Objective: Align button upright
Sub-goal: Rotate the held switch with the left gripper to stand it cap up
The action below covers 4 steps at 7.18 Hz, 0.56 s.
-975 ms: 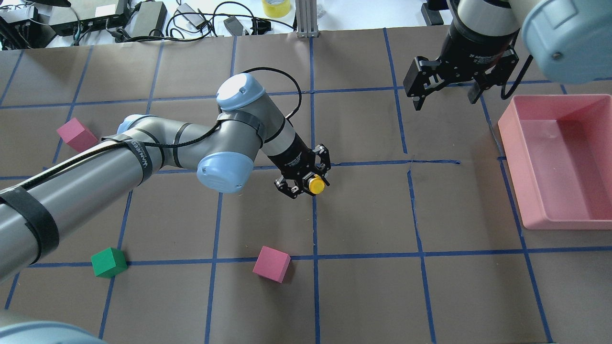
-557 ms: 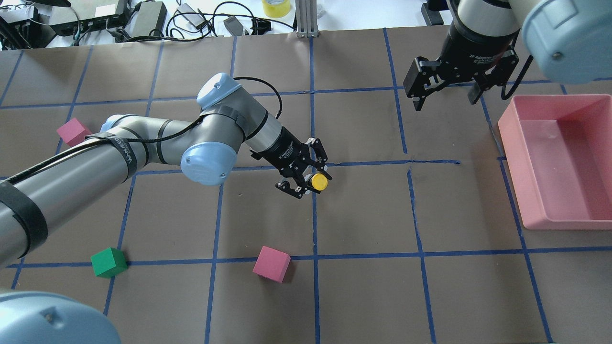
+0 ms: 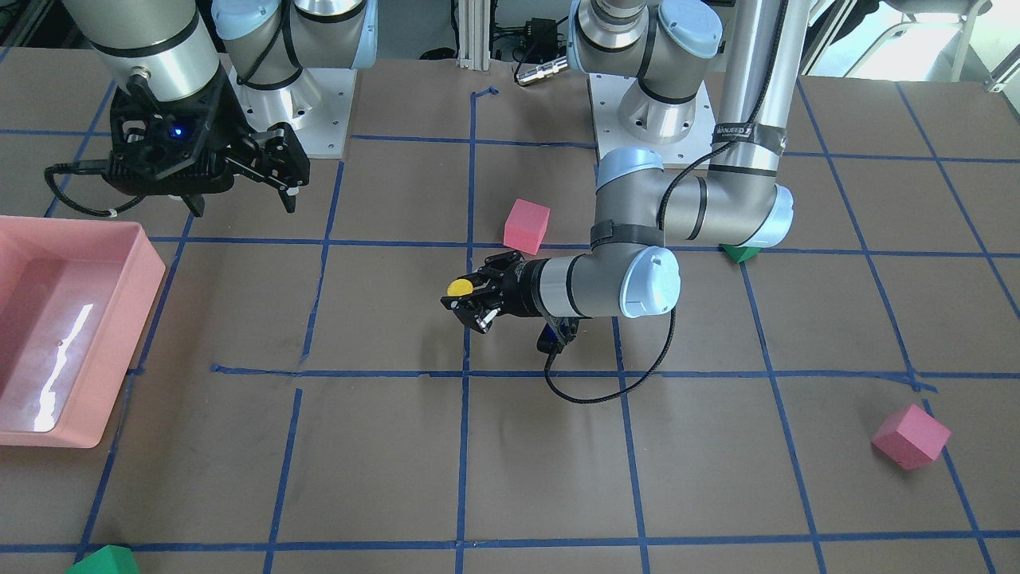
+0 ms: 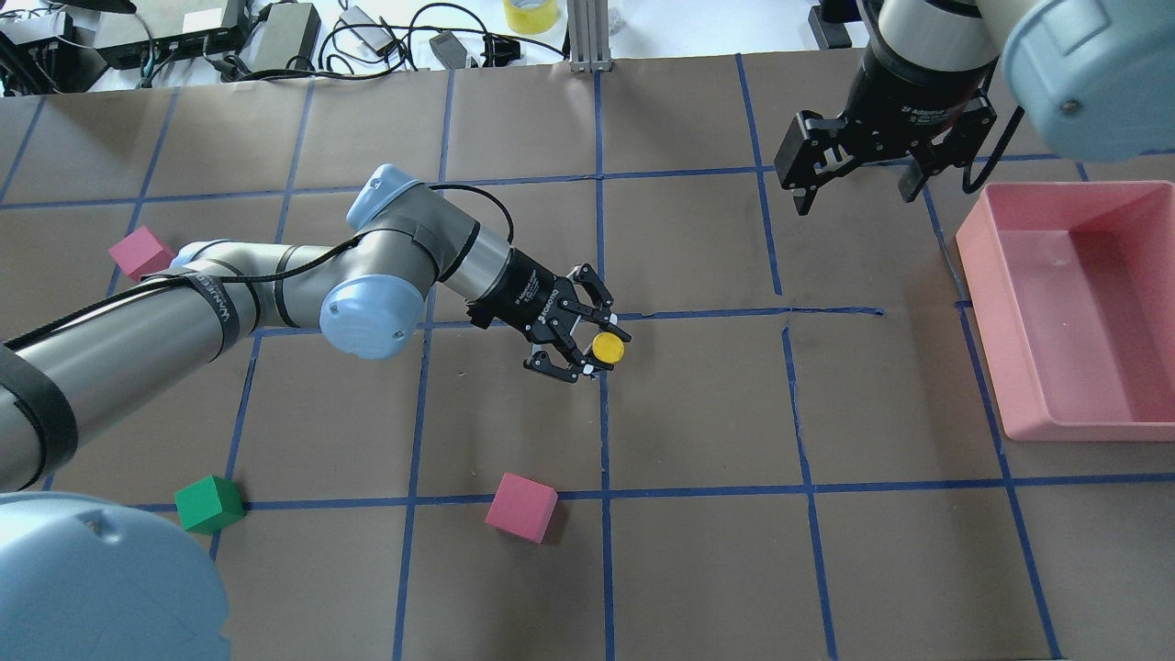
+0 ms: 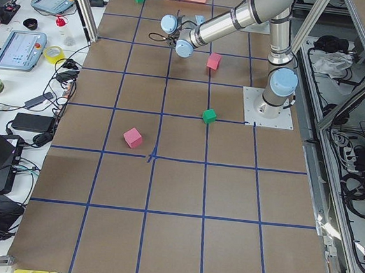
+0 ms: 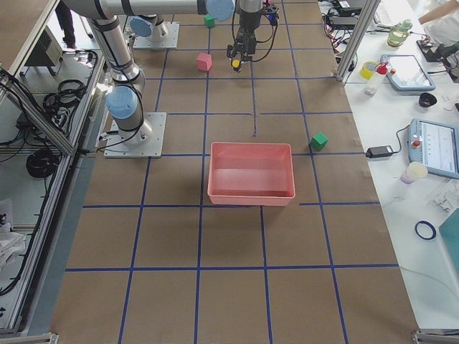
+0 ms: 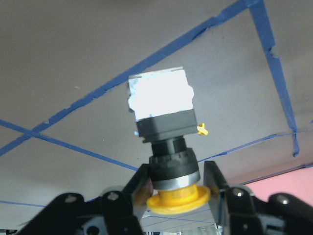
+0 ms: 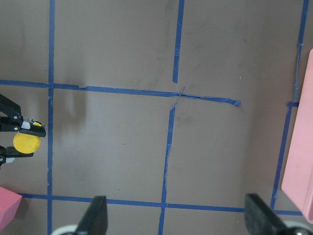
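Observation:
The button (image 4: 607, 348) has a round yellow cap, a black body and a silvery base block. My left gripper (image 4: 597, 349) is shut on it near the table's middle. The fingers (image 7: 139, 183) clamp the black neck just under the cap (image 7: 177, 198). The gripper slants downward, with the cap facing up and the base (image 7: 160, 93) pointing at the brown paper, above the table. The button also shows in the front view (image 3: 459, 288) and the right wrist view (image 8: 27, 142). My right gripper (image 4: 856, 195) hangs open and empty at the far right, well apart from the button.
A pink tray (image 4: 982, 257) stands at the right edge. A pink cube (image 4: 521, 507) lies in front of the button, another pink cube (image 4: 142, 252) at the far left, and a green cube (image 4: 209, 504) at the front left. Blue tape lines cross the paper.
My left arm's wrist has swung back to the left and tilted toward level. The button stays gripped at about the same spot, its cap turned to face up. The right arm has not moved.

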### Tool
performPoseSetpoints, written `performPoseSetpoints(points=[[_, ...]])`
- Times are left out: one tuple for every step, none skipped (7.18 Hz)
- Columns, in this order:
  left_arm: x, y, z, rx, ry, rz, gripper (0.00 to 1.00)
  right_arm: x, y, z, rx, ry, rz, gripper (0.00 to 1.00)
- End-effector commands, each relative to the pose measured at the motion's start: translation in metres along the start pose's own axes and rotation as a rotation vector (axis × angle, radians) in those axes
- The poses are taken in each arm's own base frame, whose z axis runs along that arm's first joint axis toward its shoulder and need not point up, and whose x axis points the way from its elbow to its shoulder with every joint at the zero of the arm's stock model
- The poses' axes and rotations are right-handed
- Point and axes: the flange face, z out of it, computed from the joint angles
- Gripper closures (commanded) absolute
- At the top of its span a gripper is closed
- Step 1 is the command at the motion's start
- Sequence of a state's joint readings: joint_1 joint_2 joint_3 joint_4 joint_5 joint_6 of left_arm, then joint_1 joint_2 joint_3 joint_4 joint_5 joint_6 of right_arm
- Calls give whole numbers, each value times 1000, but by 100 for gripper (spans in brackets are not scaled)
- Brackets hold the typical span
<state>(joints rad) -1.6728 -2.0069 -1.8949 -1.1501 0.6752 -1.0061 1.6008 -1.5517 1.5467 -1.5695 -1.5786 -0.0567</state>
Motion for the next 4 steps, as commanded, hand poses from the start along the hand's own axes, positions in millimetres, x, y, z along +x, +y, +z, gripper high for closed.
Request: performPoseSetpoints(points=[[-6,-22,-8,-86,64,-30,93,0,2,2,-5,3,-1,0],[-13,-28,-1,-116,71,-6,93,0,2,3,-7,3,-2,0],[-17,-37,-2,-140,93,6,93,0,2,6,-13,2,-2,0],[-18,-41,-2,-144,96,0,92,0,3,6,-15,4,-2,0]])
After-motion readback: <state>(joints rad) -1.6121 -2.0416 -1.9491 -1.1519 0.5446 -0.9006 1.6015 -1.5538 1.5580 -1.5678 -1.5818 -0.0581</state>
